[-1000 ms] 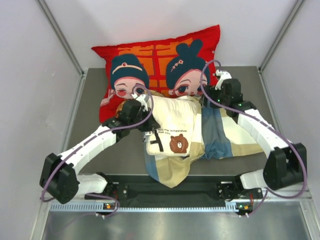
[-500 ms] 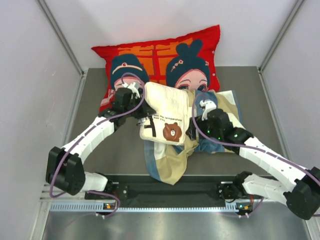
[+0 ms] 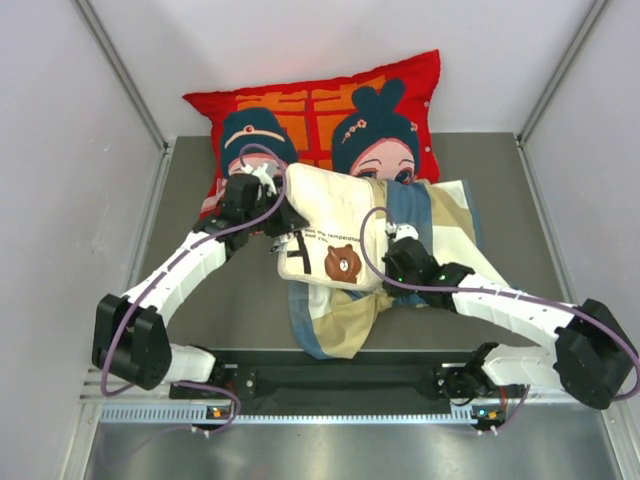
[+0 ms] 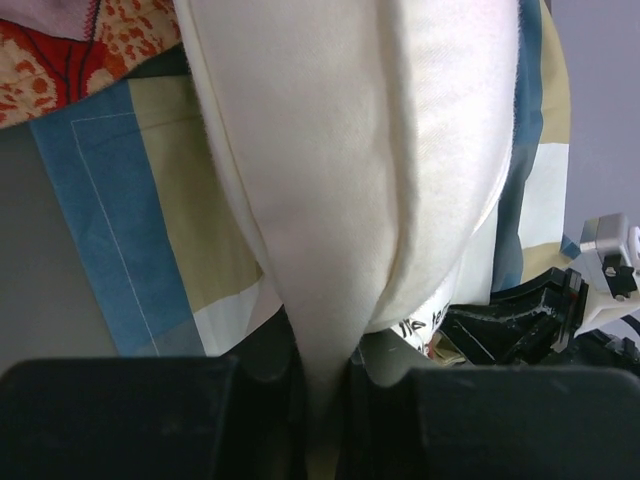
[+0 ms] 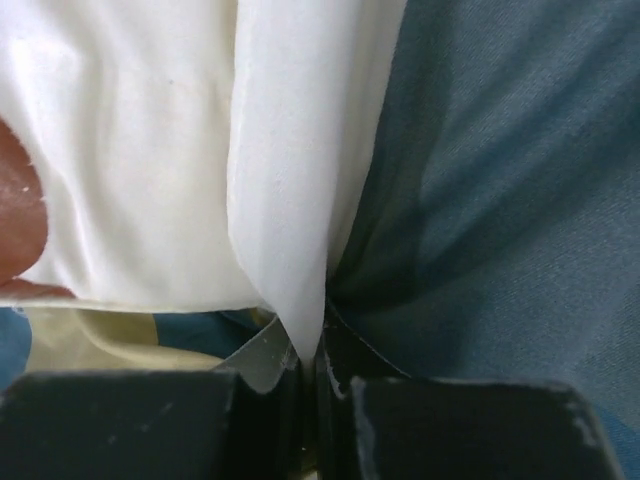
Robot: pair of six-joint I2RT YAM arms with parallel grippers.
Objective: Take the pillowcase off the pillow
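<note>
The grey table (image 3: 200, 290) carries the red cushion (image 3: 310, 105) at its far side. Just in front of the red cushion, the checked pillowcase (image 3: 445, 215) lies flattened, reaching from the cushion's near edge toward the arm bases. The pillow (image 3: 335, 215) rests on the pillowcase, mostly bare, its far edge touching the cushion. The left gripper (image 4: 325, 365) pinches the pillow's corner below the cushion's left figure. The right gripper (image 5: 312, 350) is clamped on a thin white fold at the pillow's other edge, against blue cloth.

Left gripper (image 4: 324, 358) pinches the pillow (image 4: 340, 180) (pillowcase (image 4: 120, 220) beneath).
</note>
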